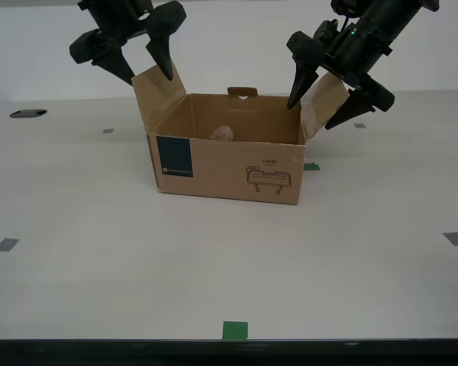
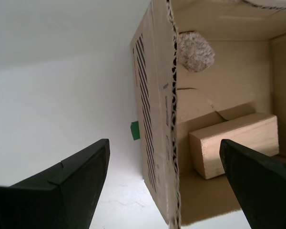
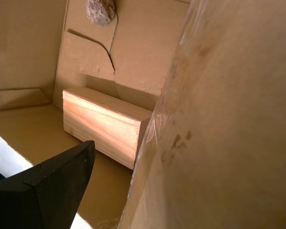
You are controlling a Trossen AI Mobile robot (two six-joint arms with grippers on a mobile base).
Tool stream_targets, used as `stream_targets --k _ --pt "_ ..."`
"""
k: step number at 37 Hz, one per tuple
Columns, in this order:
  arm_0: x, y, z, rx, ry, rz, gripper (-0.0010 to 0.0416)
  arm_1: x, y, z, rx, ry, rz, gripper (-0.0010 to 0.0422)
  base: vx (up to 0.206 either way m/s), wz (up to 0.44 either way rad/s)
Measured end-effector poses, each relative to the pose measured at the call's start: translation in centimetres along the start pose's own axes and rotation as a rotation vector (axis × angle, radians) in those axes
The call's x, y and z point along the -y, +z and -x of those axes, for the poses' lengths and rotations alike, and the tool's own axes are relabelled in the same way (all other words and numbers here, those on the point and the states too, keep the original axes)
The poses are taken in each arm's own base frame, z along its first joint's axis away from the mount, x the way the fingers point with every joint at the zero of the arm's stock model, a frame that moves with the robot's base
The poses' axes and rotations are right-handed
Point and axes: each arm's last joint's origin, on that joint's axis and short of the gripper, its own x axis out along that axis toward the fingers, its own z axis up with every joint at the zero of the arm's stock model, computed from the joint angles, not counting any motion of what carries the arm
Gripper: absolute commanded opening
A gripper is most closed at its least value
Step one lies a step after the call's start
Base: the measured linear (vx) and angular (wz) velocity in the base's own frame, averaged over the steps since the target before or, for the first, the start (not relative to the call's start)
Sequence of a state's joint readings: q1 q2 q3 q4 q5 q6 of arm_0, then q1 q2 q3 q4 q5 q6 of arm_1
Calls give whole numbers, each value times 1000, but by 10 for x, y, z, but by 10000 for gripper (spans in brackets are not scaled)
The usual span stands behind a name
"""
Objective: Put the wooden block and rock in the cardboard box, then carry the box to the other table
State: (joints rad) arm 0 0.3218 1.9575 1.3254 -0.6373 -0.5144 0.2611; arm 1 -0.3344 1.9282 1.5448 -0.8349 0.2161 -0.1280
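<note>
My first gripper (image 1: 149, 78) hangs with its jaws spread, pointing down over the flap (image 1: 159, 91) on the exterior view's left of the cardboard box (image 1: 229, 164), one finger on each side of it and clamping nothing. Its arm comes down from the upper left of the exterior view. My second gripper (image 1: 311, 114) is also spread wide, tilted, straddling the opposite flap (image 1: 323, 103); its arm reaches in from the exterior view's upper right.

The first wrist view shows only one dark finger (image 3: 62, 181) inside the box, with the flap's face close by. The wooden block (image 3: 105, 124) lies on the box floor just beyond that finger, and the rock (image 3: 101, 10) lies farther off. The second wrist view shows the box wall's corrugated edge (image 2: 173, 119) running between the fingers, the block (image 2: 236, 143) near the inner finger, and a green mark (image 2: 135, 130) on the table (image 1: 214, 267) outside. From the exterior view only the rock (image 1: 222, 134) shows inside; the block is hidden by the front wall
</note>
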Motion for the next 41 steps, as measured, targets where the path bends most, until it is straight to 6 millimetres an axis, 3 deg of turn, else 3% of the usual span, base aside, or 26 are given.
stream_targets --k 10,20,29,36,41 --pt "-2 0 3 8 3 6 389 -8 2 -36 -65 10 15 313 0 0" --pt "-4 -1 2 6 5 10 389 -7 15 -44 -63 10 13 313 0 0" --pt "-5 -1 2 5 5 12 389 -5 14 -42 -71 10 8 311 0 0" --pt "-5 -1 1 5 6 14 386 -2 14 -43 -71 7 1 266 0 0" --pt "-6 -1 1 3 6 16 340 -2 15 -43 -57 5 -2 212 0 0"
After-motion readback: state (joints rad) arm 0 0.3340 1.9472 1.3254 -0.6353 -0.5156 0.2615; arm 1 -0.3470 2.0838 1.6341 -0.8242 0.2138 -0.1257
